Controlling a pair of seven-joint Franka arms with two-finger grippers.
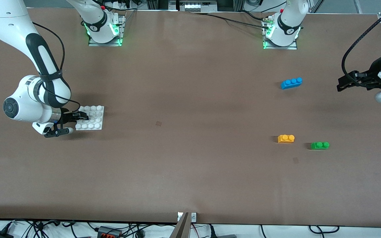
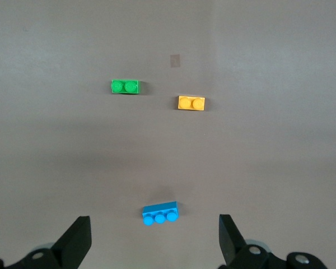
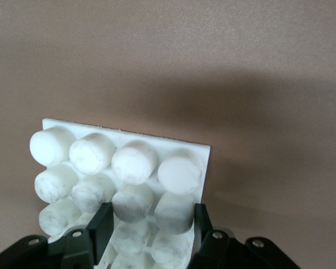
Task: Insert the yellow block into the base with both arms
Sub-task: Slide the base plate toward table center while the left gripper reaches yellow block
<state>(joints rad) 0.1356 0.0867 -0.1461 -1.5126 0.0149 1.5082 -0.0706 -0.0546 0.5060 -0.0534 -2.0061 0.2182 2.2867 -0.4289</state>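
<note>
The yellow block (image 1: 286, 138) (image 2: 191, 103) lies on the table toward the left arm's end, studs up, with nothing touching it. At the right arm's end lies the white studded base (image 1: 96, 116) (image 3: 123, 140). My right gripper (image 1: 79, 116) (image 3: 151, 221) is down on the base's edge, with its fingers (image 3: 103, 221) still part open around two columns of studs. Past the blue brick, at the table's end, my left gripper (image 1: 342, 84) (image 2: 155, 235) hangs wide open over the table. It holds nothing.
A green two-stud brick (image 1: 319, 145) (image 2: 125, 87) lies beside the yellow block, toward the left arm's end. A blue three-stud brick (image 1: 291, 83) (image 2: 160, 213) lies farther from the front camera than both. Bare brown table stretches between the base and the bricks.
</note>
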